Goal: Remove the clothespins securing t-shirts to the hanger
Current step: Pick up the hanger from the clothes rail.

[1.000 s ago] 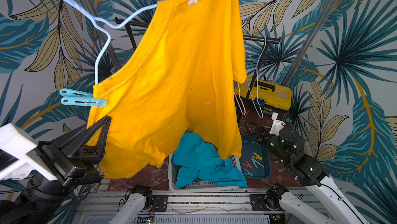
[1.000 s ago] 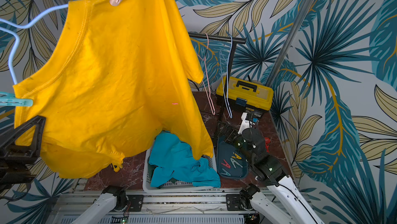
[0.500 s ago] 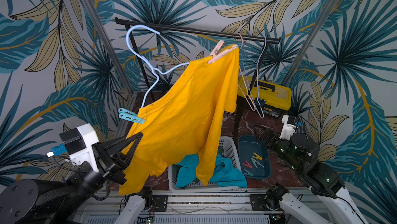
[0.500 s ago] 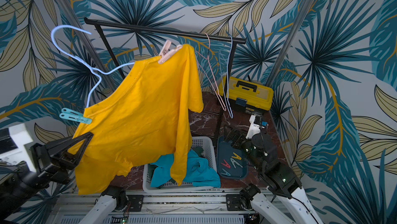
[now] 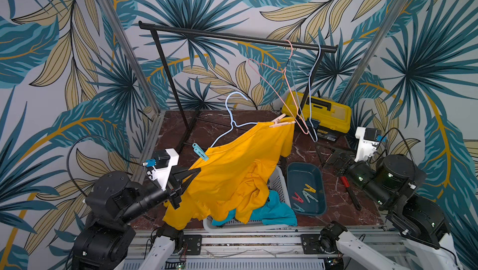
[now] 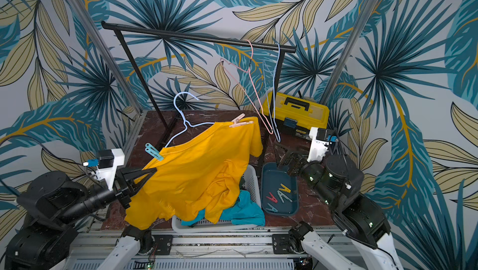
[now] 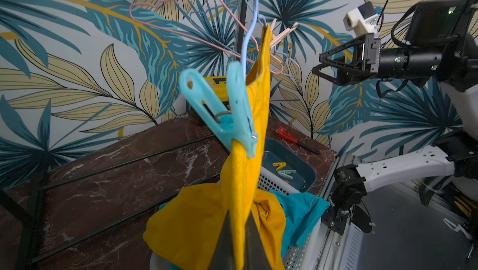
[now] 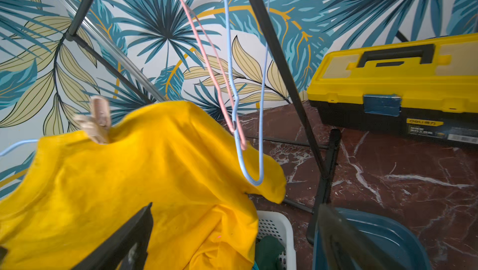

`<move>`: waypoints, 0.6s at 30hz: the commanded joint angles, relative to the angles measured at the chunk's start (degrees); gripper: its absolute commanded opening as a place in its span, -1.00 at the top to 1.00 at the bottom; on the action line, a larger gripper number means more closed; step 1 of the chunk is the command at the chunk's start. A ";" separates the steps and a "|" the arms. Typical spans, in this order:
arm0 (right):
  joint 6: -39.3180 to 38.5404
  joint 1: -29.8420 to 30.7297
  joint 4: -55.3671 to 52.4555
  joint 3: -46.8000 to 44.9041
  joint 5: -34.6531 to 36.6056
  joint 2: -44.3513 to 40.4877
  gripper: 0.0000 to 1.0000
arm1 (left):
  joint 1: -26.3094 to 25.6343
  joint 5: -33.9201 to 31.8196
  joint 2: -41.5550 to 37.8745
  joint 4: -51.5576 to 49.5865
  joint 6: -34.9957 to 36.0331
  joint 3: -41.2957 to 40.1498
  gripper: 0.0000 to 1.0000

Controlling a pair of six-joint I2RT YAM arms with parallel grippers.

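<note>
**Progress:** judged about two-thirds complete. Four loose clothespins [image 5: 309,196] (red, yellow, mint, teal) lie in the dark tray [image 5: 302,178] on the desk [image 5: 181,131], just below the right fingers [image 7: 344,78]. The turquoise shirt [image 5: 274,213] lies unpinned in the white basket [image 5: 278,186], between the two sets of fingers. Two bare hangers [image 8: 254,182] hang on the rail [image 5: 232,37], beyond the right fingers.

**Outstanding:** the yellow shirt [image 5: 232,173] is not yet freed.
- It is pinned to the light-blue hanger [image 5: 233,121], whose hook is clear of the rail.
- The teal clothespin [image 5: 200,151] grips one shoulder, just above the left fingers [image 5: 188,171].
- The tan clothespin [image 5: 280,124] grips the other shoulder, well apart from the left fingers and nearer the right ones.
- The shirt's lower part sags into the basket.

**Fingers:** the left fingers are closed tight on a fold of the yellow shirt. The right fingers are spread wide and hold nothing.

**Views:**
- Both top views give the whole layout, but cloth hides the left pinch.
- The left wrist view shows that pinch plainly: cloth is clamped between the tips, with the teal clothespin directly above.
- Only the right wrist view shows the dark green shirt [image 8: 269,249] deep in the basket, which suggests the third garment is also off. The tan clothespin is blurred in that view
</note>
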 commanded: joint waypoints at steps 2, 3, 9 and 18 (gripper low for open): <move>-1.28 -0.20 2.41 0.87 -12.23 2.77 -0.99 | -0.20 3.11 1.06 0.83 5.38 -0.63 1.00; -0.74 -0.18 4.01 0.82 -14.37 3.02 -0.98 | -0.20 3.74 1.42 0.91 5.52 -1.01 1.00; 1.88 -0.19 8.92 0.84 -19.47 5.61 -0.93 | -0.55 5.93 3.77 1.19 5.88 -4.08 1.00; 0.23 -0.20 10.83 7.96 -24.64 12.22 -0.93 | -1.43 5.22 3.45 2.85 4.78 -10.12 1.00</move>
